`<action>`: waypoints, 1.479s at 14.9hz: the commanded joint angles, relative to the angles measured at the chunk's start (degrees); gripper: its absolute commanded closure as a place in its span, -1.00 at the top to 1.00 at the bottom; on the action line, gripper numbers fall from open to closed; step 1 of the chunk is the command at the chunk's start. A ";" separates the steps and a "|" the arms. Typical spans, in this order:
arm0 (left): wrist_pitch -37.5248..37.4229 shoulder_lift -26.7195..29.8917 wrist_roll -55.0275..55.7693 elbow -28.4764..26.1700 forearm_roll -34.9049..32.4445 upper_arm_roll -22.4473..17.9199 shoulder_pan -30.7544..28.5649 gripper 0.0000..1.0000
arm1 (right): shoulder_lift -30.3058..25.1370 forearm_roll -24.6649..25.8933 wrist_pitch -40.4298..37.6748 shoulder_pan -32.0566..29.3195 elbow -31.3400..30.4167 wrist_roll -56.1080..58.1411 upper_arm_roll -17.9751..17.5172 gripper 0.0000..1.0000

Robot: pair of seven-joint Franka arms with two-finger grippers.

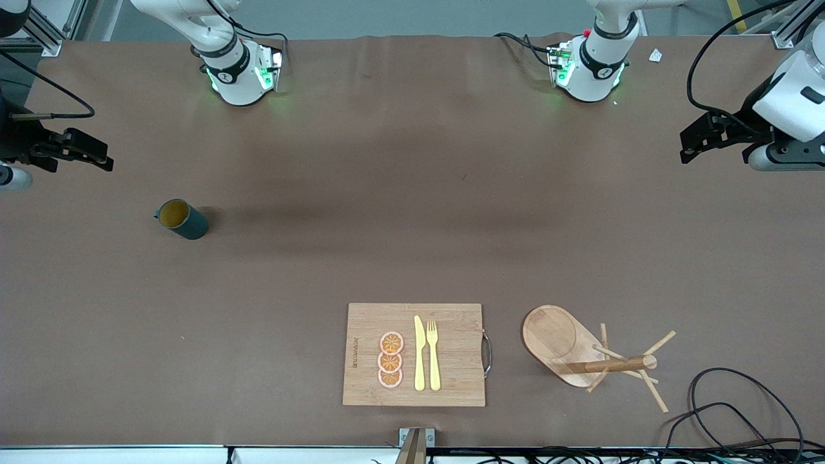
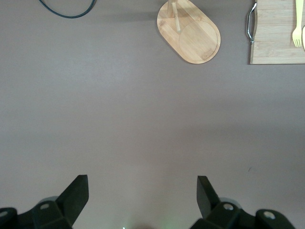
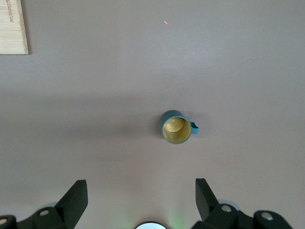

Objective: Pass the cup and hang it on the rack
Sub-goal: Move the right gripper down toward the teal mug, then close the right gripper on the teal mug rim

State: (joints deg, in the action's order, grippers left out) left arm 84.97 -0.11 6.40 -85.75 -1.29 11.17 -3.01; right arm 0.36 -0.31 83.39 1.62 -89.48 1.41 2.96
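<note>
The cup, dark teal with a mustard-yellow inside, stands upright on the brown table toward the right arm's end. It also shows in the right wrist view, with its small handle on one side. The rack, a wooden mug tree with an oval base, a post and thin pegs, stands near the front camera toward the left arm's end. Its base also shows in the left wrist view. My right gripper is open, empty and high, at the table's edge beside the cup. My left gripper is open and empty, high over bare table.
A rectangular bamboo cutting board lies near the front camera beside the rack. It holds three orange slices, a yellow knife and a fork. A black cable loops at the table corner by the rack.
</note>
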 commanded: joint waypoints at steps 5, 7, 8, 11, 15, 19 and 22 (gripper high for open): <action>-0.51 -0.24 -0.60 0.76 0.32 0.26 -0.16 1.00 | -2.91 0.05 11.08 -2.23 -16.50 -0.45 -0.50 1.00; 0.37 -0.24 -0.51 0.84 0.32 0.26 0.02 1.00 | -2.82 -0.04 12.66 -2.06 -18.70 -0.45 -0.50 1.00; 0.46 -0.24 -0.51 0.84 0.32 0.26 0.02 1.00 | -2.90 -0.04 14.50 -1.80 -20.54 -0.45 -0.59 1.00; 0.55 -0.24 -0.51 0.84 0.24 0.26 -0.07 1.00 | -4.92 -0.04 23.36 -2.06 -29.05 -0.45 -0.59 1.00; 0.99 0.11 -0.51 0.76 0.23 0.34 0.02 1.00 | -8.17 -0.04 35.85 -2.23 -40.13 -0.45 -0.50 1.00; 1.08 0.11 -0.42 0.76 0.23 0.43 0.11 1.00 | -8.09 -0.04 43.76 -3.20 -45.59 -0.45 -0.41 1.00; 1.16 0.11 -0.42 0.84 0.32 0.43 0.11 1.00 | -6.69 -0.13 50.18 -3.29 -47.89 -0.53 -0.41 1.00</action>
State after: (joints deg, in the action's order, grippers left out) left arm 86.05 -0.12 6.40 -85.59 -1.29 11.47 -2.88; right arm -5.13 -0.31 129.95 -0.88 -134.31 1.35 3.03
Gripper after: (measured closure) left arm 0.000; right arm 0.000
